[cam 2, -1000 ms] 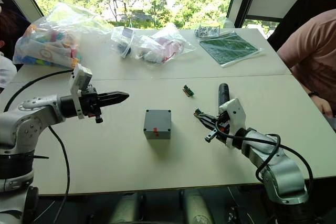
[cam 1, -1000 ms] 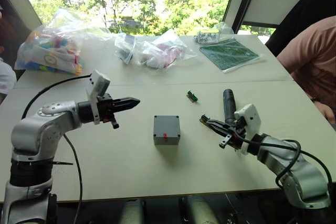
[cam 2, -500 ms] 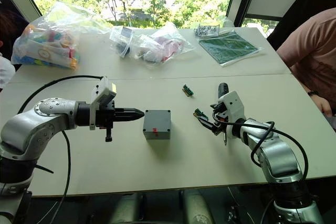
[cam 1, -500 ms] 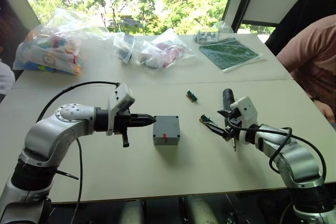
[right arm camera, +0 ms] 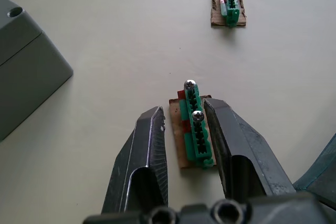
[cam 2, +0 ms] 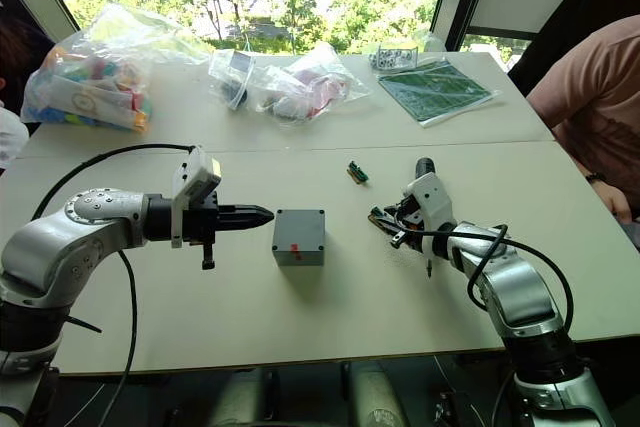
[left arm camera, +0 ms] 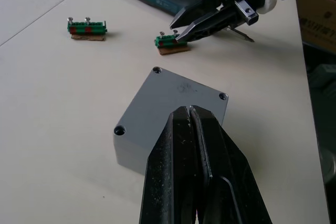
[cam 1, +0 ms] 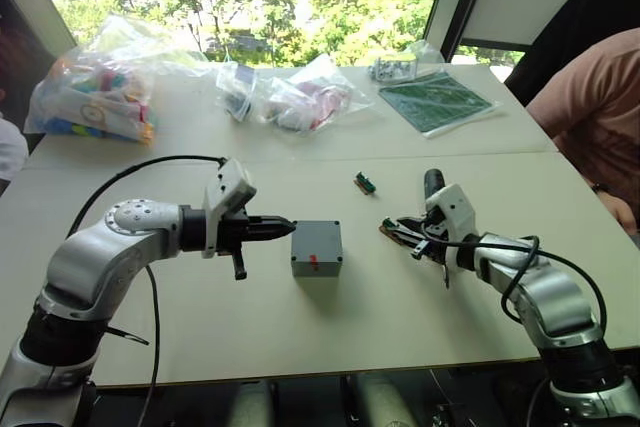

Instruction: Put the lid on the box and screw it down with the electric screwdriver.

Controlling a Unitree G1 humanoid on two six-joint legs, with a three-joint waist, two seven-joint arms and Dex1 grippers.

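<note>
The grey box (cam 1: 317, 259) stands mid-table with a red mark on its front. The lid (left arm camera: 176, 88) lies on top of it, screw holes at its corners. My left gripper (cam 1: 286, 226) is shut and empty, its tip level with the box's left top edge; the left wrist view shows it over the lid's near edge. My right gripper (right arm camera: 184, 109) is open, with a small green terminal block (right arm camera: 195, 129) between its fingers, to the right of the box. The dark electric screwdriver (cam 1: 434, 185) lies on the table just behind that gripper.
A second green terminal block (cam 1: 366, 184) lies behind the box. Clear bags of parts (cam 1: 95, 92) (cam 1: 300, 97) and a green circuit board (cam 1: 435, 99) sit at the back of the table. A person (cam 1: 595, 122) sits at the right edge.
My left gripper swung right to the box's edge, then held still. My right gripper came forward and down around the green terminal block.
</note>
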